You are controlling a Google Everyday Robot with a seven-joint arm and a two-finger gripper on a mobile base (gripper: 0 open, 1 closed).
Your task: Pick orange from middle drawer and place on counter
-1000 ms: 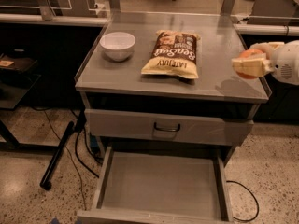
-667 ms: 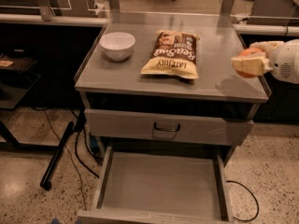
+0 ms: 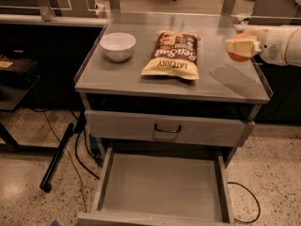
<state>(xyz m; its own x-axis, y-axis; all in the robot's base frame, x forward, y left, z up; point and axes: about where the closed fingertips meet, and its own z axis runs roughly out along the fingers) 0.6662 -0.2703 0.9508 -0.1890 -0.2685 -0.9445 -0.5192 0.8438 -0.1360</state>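
Observation:
My gripper (image 3: pixel 241 48) comes in from the right edge and hangs above the right side of the counter (image 3: pixel 141 84). Its pale fingers (image 3: pixel 242 44) are closed on the orange (image 3: pixel 238 56), which shows just below them, held clear of the surface with a shadow beneath. The middle drawer (image 3: pixel 160 189) is pulled open at the bottom of the view, and its flat grey floor is bare.
A white bowl (image 3: pixel 118 45) sits at the counter's back left. A brown and cream chip bag (image 3: pixel 172 54) lies in the middle. The closed top drawer front with a black handle (image 3: pixel 167 128) is below the counter. A black pole (image 3: pixel 59 157) and cables lie on the floor at left.

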